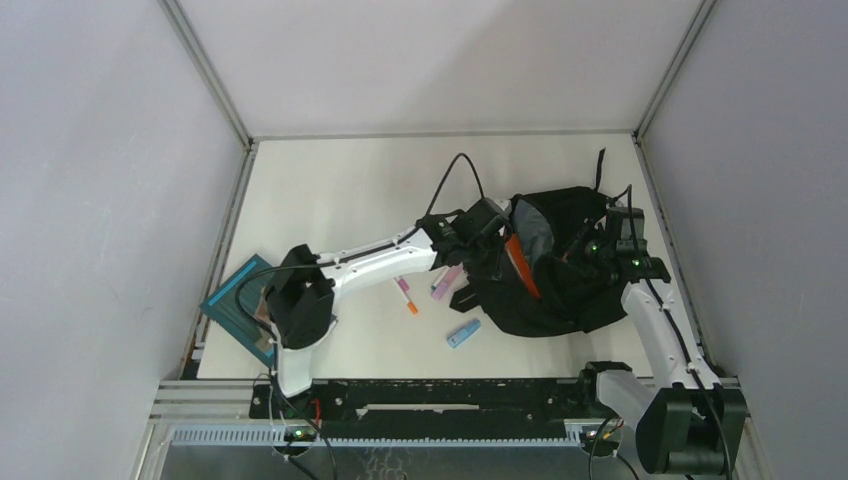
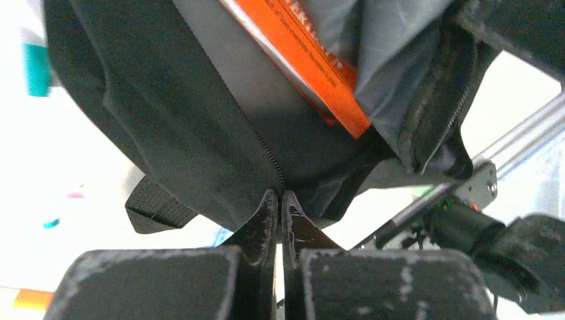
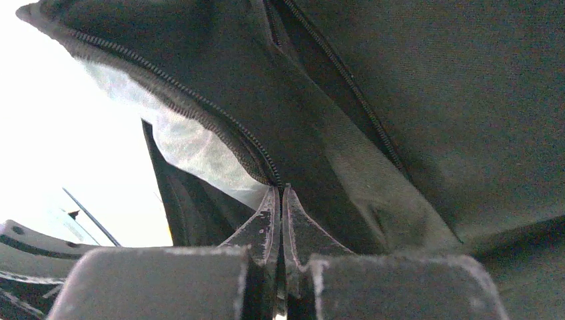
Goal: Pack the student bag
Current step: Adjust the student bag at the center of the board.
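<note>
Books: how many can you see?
2. A teal book lies at the left edge of the table; an orange book sticks out of the open student bag. More may be hidden inside.

Overhead looks down; both wrist views hug the student bag [image 1: 565, 300].

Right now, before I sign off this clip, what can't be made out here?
Orange book: title print blurred in the left wrist view; mostly sunk in the student bag from above.
Teal book: top view, partly hidden under the left arm.
Blue item near the bag: top view, too small to identify.
Bag interior: right wrist view, blocked by black fabric.
</note>
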